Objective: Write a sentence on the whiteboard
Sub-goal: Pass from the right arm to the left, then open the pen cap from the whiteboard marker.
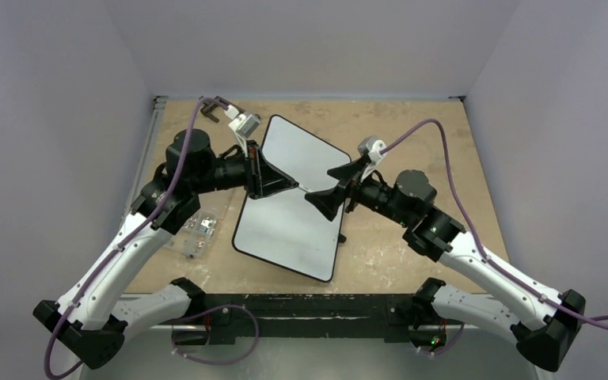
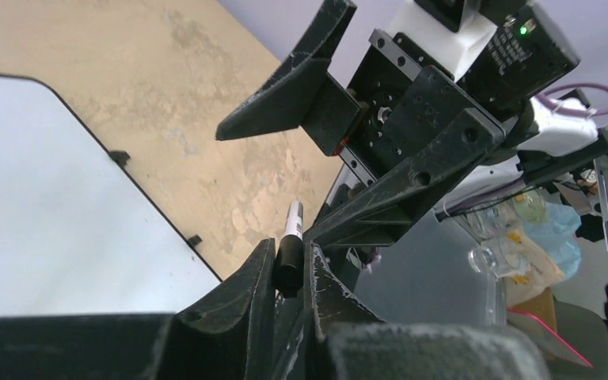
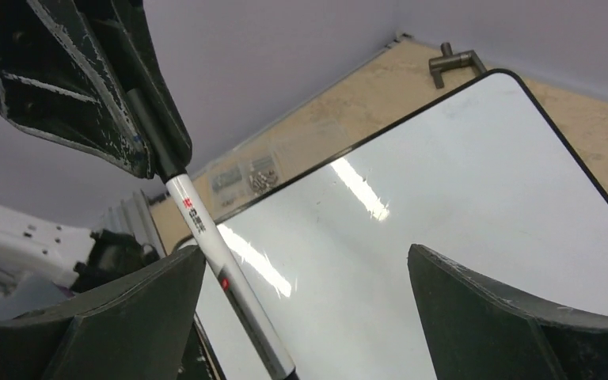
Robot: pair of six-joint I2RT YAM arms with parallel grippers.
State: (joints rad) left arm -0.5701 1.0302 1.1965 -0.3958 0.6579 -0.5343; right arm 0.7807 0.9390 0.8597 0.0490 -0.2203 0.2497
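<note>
- The whiteboard (image 1: 285, 229) lies flat and skewed on the table (image 1: 412, 253), between the two arms. Every part of its face that shows is blank, so none of the sentence is written yet.
- Just left of it sits a clear box of screws (image 1: 198, 229).
- Over the board's middle, the left gripper (image 2: 289, 261) is clenched on the dark end of a marker (image 3: 206, 237), whose white barrel slants toward the other arm.
- The right gripper (image 3: 305, 261) stands wide and holds nothing, one finger close beside the barrel.
- The marker's writing end runs out of view, so whether it is capped I cannot tell.
- By my reading, all the writing is still to do.
</note>
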